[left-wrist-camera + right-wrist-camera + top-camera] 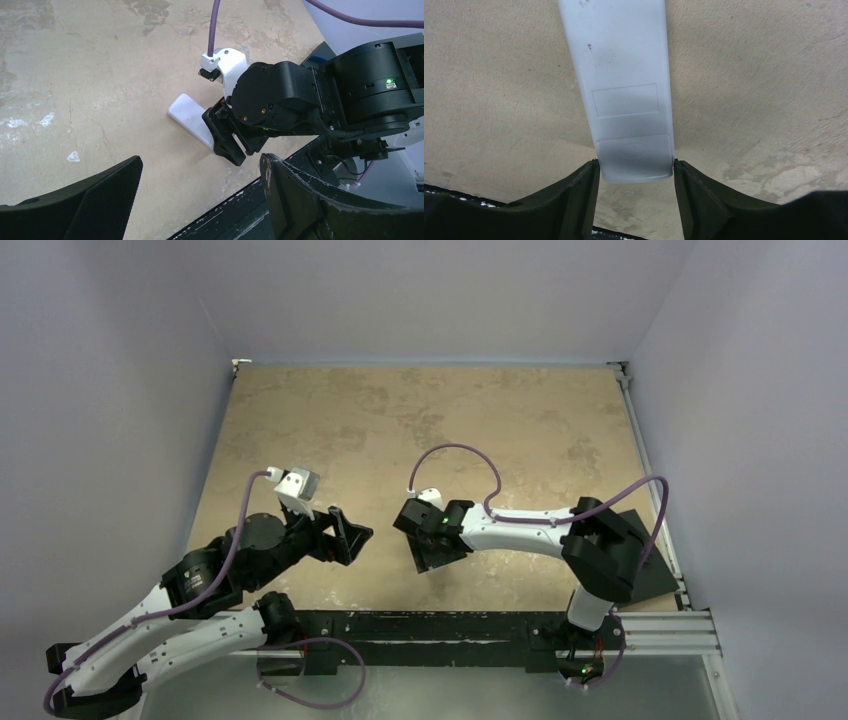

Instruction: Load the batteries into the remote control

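- We see the remote control [624,90] as plain white, shaded faintly grey, with a few tiny dark specks.
- The surface [400,410] is tan, mottled with darker brown blotches and pale flecks.
- The right fingers [569,200] are black. The left fingers [100,200] are black too, with a fine woven texture.
- We see a purple cable [215,25].
- The right arm [520,525] is white with black joints, and a small green light [389,81] glows on it.

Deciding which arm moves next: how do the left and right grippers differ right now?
The left gripper is wide open, nothing between its fingers; the right gripper has one end of the remote between its fingers, grip uncertain. The left hangs back from the remote; the right is down at it. Both face the remote.
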